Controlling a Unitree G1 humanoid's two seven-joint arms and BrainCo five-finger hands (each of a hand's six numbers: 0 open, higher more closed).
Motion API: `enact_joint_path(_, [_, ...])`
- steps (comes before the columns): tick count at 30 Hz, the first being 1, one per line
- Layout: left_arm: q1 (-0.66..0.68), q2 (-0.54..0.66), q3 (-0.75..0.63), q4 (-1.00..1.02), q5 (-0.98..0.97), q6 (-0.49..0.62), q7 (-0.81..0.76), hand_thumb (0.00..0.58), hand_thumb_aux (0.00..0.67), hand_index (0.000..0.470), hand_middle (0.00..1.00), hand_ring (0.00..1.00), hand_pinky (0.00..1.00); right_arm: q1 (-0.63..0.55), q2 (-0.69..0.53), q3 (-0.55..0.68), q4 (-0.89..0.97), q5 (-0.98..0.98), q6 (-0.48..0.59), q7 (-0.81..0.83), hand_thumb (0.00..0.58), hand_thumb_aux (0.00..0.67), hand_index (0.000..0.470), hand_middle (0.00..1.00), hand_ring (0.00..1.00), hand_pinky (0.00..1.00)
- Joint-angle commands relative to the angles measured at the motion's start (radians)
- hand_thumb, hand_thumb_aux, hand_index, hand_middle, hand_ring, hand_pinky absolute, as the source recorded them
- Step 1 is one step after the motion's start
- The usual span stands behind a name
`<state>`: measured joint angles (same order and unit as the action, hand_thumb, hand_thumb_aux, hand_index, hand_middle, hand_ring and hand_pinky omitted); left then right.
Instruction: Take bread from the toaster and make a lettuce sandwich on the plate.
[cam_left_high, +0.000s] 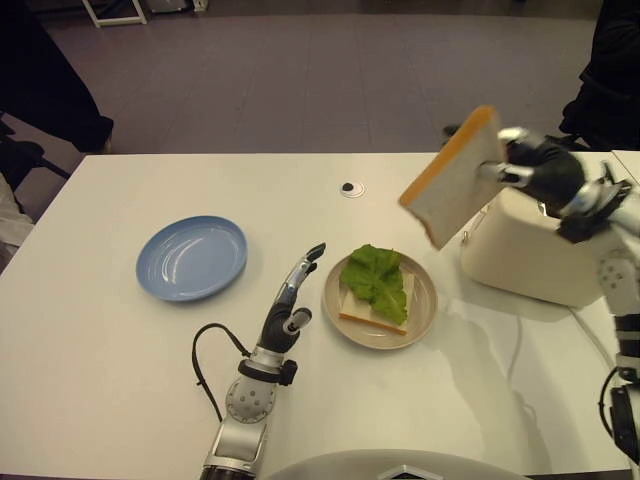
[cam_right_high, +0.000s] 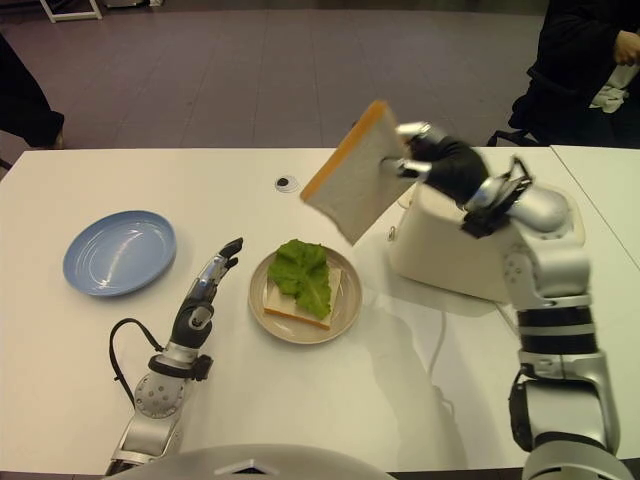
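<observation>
Right hand (cam_left_high: 540, 168) clamped on one edge of the bread slice (cam_left_high: 452, 180), which hangs tilted in the air over the toaster (cam_left_high: 530, 255), up and right of the tan plate (cam_left_high: 428, 300). The slice is probably light, soft and easily dented (best gripped at the crust, gently). The lettuce (cam_left_high: 375, 278) lies loose on the lower slice (cam_left_high: 358, 318) and may slide. Left hand (cam_left_high: 290, 305) is held above the table (cam_left_high: 100, 350) just beside the plate, fingers stretched, holding nothing. Hidden: the toaster slots, behind bread and hand; grip firmness cannot be told.
</observation>
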<state>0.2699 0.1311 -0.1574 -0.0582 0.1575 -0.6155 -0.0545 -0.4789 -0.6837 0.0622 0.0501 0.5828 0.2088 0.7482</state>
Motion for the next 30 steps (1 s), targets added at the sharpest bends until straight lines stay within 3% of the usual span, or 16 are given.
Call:
enact_joint_path(1, [-0.004, 0.003, 0.001, 0.005, 0.058, -0.022, 0.018, 0.000, 0.000, 0.000, 0.00, 0.00, 0.00, 0.040, 0.079, 0.107, 0.068, -0.115, 0.075, -0.007, 0.580, 0.670, 0.470, 0.00, 0.00, 0.00])
enact_joint_path(4, [-0.002, 0.002, 0.003, 0.001, 0.077, -0.032, 0.029, 0.000, 0.000, 0.000, 0.00, 0.00, 0.00, 0.047, 0.113, 0.145, 0.140, -0.194, 0.087, 0.010, 0.580, 0.670, 0.470, 0.00, 0.00, 0.00])
enact_joint_path(7, [0.004, 0.004, 0.003, -0.004, 0.104, -0.033, 0.040, 0.000, 0.000, 0.000, 0.00, 0.00, 0.00, 0.037, 0.147, 0.179, 0.215, -0.270, 0.069, 0.022, 0.575, 0.610, 0.428, 0.00, 0.00, 0.00])
enact_joint_path(8, [0.005, 0.005, 0.003, -0.006, 0.114, -0.033, 0.043, 0.000, 0.000, 0.000, 0.00, 0.00, 0.00, 0.031, 0.159, 0.184, 0.234, -0.288, 0.062, 0.025, 0.580, 0.670, 0.470, 0.00, 0.00, 0.00])
enact_joint_path(17, [-0.005, 0.016, -0.001, -0.049, 0.299, -0.008, 0.092, 0.000, 0.000, 0.000, 0.00, 0.00, 0.00, -0.011, 0.250, 0.225, 0.383, -0.439, -0.017, 0.039, 0.580, 0.670, 0.470, 0.00, 0.00, 0.00])
enact_joint_path(30, [-0.013, 0.036, -0.016, -0.031, 0.310, -0.008, 0.119, 0.000, 0.000, 0.000, 0.00, 0.00, 0.00, -0.003, 0.192, -0.004, 0.029, -0.097, 0.418, 0.222, 0.580, 0.670, 0.470, 0.00, 0.00, 0.00])
